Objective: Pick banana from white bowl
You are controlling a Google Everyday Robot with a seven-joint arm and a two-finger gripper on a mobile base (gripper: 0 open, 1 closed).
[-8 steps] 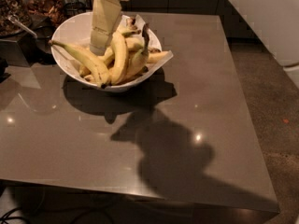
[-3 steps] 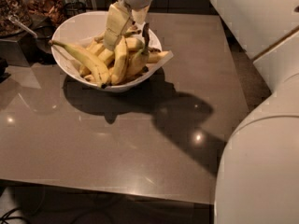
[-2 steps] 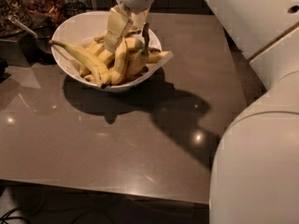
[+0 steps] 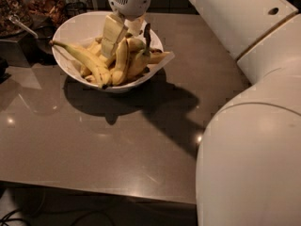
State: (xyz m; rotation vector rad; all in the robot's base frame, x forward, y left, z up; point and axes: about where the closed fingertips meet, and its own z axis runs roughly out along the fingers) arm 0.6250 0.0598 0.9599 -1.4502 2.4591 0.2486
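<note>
The white bowl (image 4: 77,28) stands at the back left of the grey table (image 4: 117,140), with its pointed rim corner to the right. Several yellow bananas lie in it. A plump curved banana (image 4: 122,62) leans near the middle. A longer, slimmer banana (image 4: 84,56) with a thin stem and a black tip lies along the left. My gripper (image 4: 130,37) hangs from above into the bowl. It is open, with a cream finger (image 4: 113,34) left of the plump banana's top. The bananas' far ends are hidden behind it.
My white arm (image 4: 249,145) fills the right side of the view and hides the table's right part. Jars of dark food (image 4: 44,4) and a spoon (image 4: 21,26) stand at the back left. The table's front edge (image 4: 94,189) runs along the bottom.
The gripper has shifted right over the bowl and sunk a little among the bananas. The arm now fills the right of the view. The bananas have not visibly moved.
</note>
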